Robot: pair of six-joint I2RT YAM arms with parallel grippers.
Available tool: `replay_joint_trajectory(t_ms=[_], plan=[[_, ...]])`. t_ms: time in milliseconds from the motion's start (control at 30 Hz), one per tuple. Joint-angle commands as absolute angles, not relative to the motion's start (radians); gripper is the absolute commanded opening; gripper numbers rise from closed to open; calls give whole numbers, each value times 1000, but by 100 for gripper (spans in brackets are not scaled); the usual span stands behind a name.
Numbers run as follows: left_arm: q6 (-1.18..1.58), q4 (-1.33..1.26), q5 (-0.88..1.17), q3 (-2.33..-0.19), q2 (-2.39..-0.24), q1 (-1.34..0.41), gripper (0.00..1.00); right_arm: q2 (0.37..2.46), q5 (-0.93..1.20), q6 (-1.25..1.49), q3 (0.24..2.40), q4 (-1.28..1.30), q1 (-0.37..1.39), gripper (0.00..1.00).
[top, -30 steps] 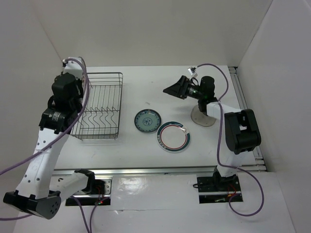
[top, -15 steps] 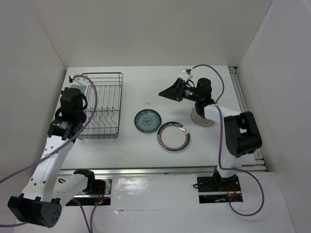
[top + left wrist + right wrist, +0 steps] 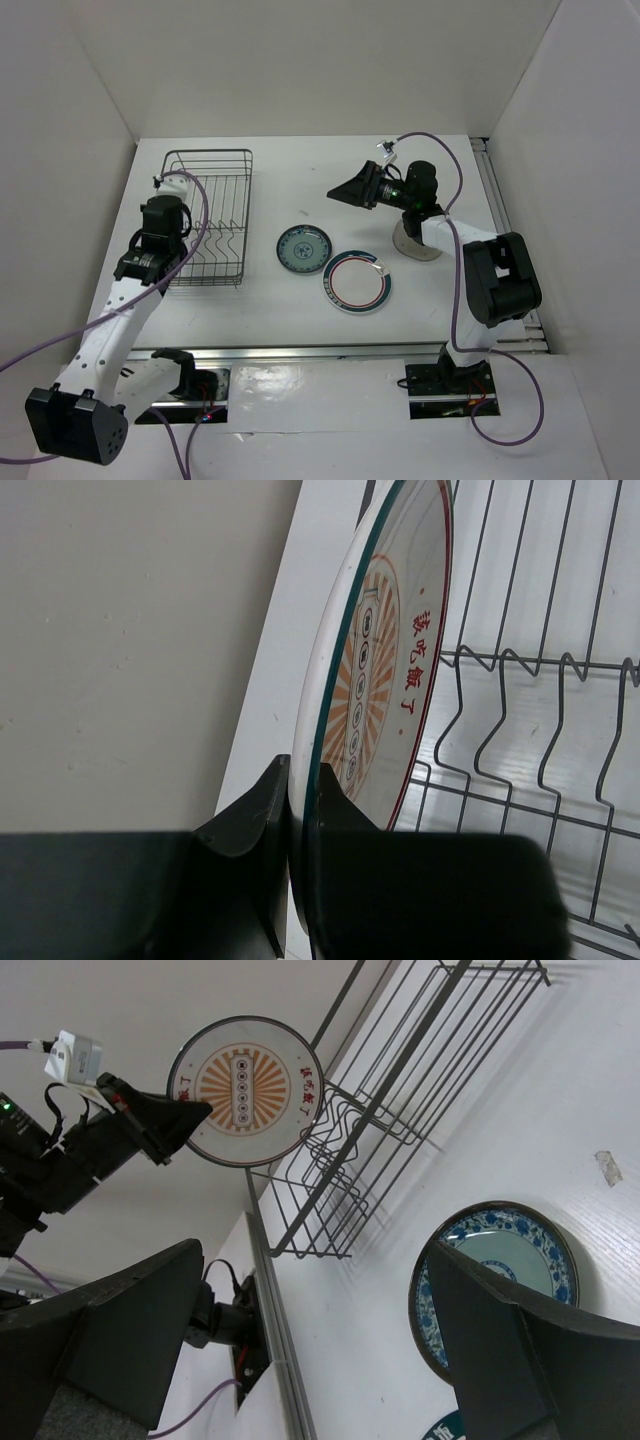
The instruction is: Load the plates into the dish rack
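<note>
Soft, even light from overhead fills the white enclosure. The table (image 3: 300, 165) is bright, almost washed out, and the dish rack (image 3: 205, 220) throws only a faint shadow. From the left wrist, the orange sunburst plate (image 3: 390, 680) looks crisp, while the left gripper's fingers (image 3: 250, 825), nearest the lens, smear into dark blur. The tabletop under the wires carries a pale sheen. In the right wrist view the right gripper's fingers (image 3: 120, 1330) are dim, soft shapes.

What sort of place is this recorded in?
Probably a lab test cell, not a kitchen: a white table boxed in by plain white panels, two robot arms, and a dish rack and plates as props.
</note>
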State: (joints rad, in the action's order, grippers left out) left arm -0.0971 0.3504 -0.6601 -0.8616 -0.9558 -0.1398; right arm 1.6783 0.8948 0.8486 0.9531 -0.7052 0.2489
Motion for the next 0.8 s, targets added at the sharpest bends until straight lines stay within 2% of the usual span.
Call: replay_joint_trajectory(t_ms=[0,367,600,700,733,767], plan=[[-95,235,-687,-881,-916,-135,0,1654,913,857,956,-772,256,100],[-31,222,-615,-859,-968,-135,0,1643,904,824,956,-730,256,100],[15,245,-670,-868,-1003,-135,0,1643,894,824,956,-729,256,100],[34,245,-680,-868,-1012,-135,14,1643,884,802,956,-694,256,100],[63,245,-680,-868,-1025,-135,23,1652,874,792,956,-693,265,100],[63,245,-680,-868,-1035,-135,26,1652,874,781,966,-675,265,100]])
